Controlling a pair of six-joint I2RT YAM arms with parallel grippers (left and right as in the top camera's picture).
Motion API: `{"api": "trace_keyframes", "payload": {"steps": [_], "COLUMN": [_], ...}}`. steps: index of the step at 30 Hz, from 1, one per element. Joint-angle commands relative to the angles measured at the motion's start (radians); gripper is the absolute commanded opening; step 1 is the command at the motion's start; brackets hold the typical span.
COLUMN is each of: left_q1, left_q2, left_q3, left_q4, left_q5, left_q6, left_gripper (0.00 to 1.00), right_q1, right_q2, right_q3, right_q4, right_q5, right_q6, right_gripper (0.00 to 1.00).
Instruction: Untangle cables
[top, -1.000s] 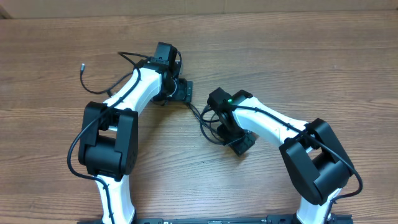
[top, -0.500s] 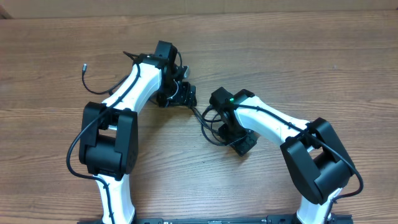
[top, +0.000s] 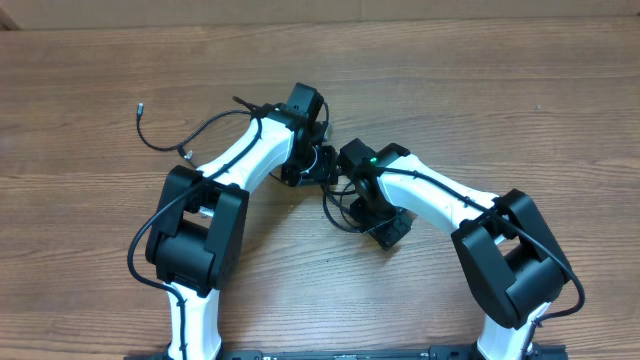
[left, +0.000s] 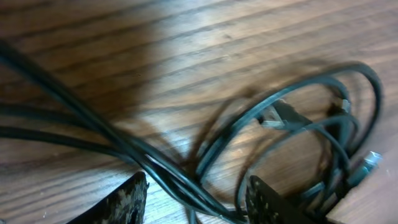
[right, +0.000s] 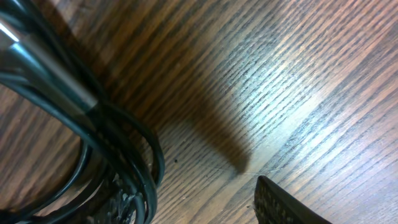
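The left gripper (left: 196, 202) has swung over to the cables (left: 81, 112) by the right gripper (right: 199, 208), both with jaws apart, so a two-handed pull looks close.

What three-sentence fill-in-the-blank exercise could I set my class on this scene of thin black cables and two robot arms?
The thin black flexible cables lie on a table made of ___.
In the left wrist view, strands run ___ the left gripper's two fingertips.
Overhead, a small light on the white right arm glows ___.
Missing words: wood; between; green.
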Motion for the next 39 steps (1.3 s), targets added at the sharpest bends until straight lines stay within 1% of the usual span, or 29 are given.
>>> {"api": "trace_keyframes", "payload": {"steps": [1, 4, 6, 7, 8, 11, 12, 13, 16, 17, 18, 19, 21, 22, 24, 26, 29, 32, 33, 35, 37, 39], "left_q1": [-0.002, -0.002, -0.002, -0.002, -0.002, -0.002, -0.002, -0.002, -0.001, -0.001, -0.001, 0.0, 0.006, 0.01, 0.028, 0.049, 0.091, 0.152, 0.176, 0.217, 0.264, 0.317], "left_q2": [0.013, 0.013, 0.013, 0.013, 0.013, 0.013, 0.013, 0.013, 0.013, 0.013, 0.013, 0.013, 0.012, 0.012, 0.012, 0.012, 0.012, 0.012, 0.012, 0.012, 0.012, 0.012], "left_q3": [-0.037, -0.06, -0.063, -0.063, -0.063, -0.066, -0.07, -0.08, -0.101, -0.105, -0.105, -0.104, -0.094, -0.084, -0.046, -0.01, 0.011, 0.011, 0.011, 0.011, 0.011, 0.011], "left_q4": [0.038, 0.064, 0.066, 0.069, 0.069, 0.072, 0.078, 0.095, 0.131, 0.137, 0.138, 0.138, 0.128, 0.115, 0.072, 0.031, 0.009, -0.008, -0.012, -0.017, -0.023, -0.024], "left_q5": [-0.055, -0.067, -0.12, -0.176, -0.195, -0.211, -0.213, -0.214, -0.214, -0.214, -0.214, -0.209, -0.199, -0.191, -0.158, -0.156, -0.157, -0.155, -0.147, -0.125, -0.089, -0.026], "left_q6": [-0.114, -0.137, -0.159, -0.182, -0.192, -0.199, -0.199, -0.199, -0.199, -0.199, -0.199, -0.198, -0.198, -0.19, -0.136, -0.117, -0.103, -0.105, -0.104, -0.104, -0.093, -0.05], "left_gripper": [0.49, 0.44, 0.43, 0.45, 0.41, 0.17, 0.12, 0.12, 0.22, 0.22, 0.16, 0.04, 0.04, 0.04, 0.04, 0.04, 0.04, 0.04, 0.04, 0.04, 0.04, 0.04], "right_q1": [-0.002, -0.002, -0.002, -0.002, -0.002, -0.002, -0.002, -0.002, -0.002, -0.002, -0.002, -0.002, -0.002, -0.005, -0.018, -0.034, -0.056, -0.061, -0.06, -0.058, -0.058, -0.052], "right_q2": [0.009, 0.009, 0.009, 0.009, 0.009, 0.009, 0.009, 0.009, 0.009, 0.009, 0.009, 0.009, 0.009, 0.009, 0.008, 0.006, 0.005, 0.005, 0.005, 0.005, 0.005, 0.005], "right_q3": [-0.029, -0.029, -0.029, -0.029, -0.029, -0.029, -0.029, -0.029, -0.029, -0.029, -0.029, -0.029, -0.028, -0.024, -0.001, 0.035, 0.09, 0.108, 0.108, 0.108, 0.108, 0.107], "right_q4": [0.024, 0.027, 0.027, 0.027, 0.027, 0.027, 0.026, 0.026, 0.027, 0.027, 0.027, 0.027, 0.027, 0.026, 0.011, -0.017, -0.056, -0.037, -0.031, -0.026, -0.026, -0.025], "right_q5": [-0.01, -0.01, -0.01, -0.01, -0.01, -0.01, -0.011, -0.013, -0.029, -0.029, -0.029, -0.029, -0.031, -0.04, -0.059, -0.069, -0.071, -0.077, -0.075, -0.06, -0.023, 0.025], "right_q6": [-0.003, -0.003, -0.003, -0.003, -0.003, -0.003, -0.003, -0.003, -0.003, -0.003, -0.004, -0.004, -0.02, -0.068, -0.16, -0.241, -0.283, -0.288, -0.288, -0.289, -0.288, -0.288], "right_gripper": [0.6, 0.6, 0.6, 0.6, 0.6, 0.6, 0.6, 0.6, 0.6, 0.6, 0.6, 0.56, 0.47, 0.4, 0.33, 0.22, 0.21, 0.19, 0.15, 0.04, 0.04, 0.04]}}
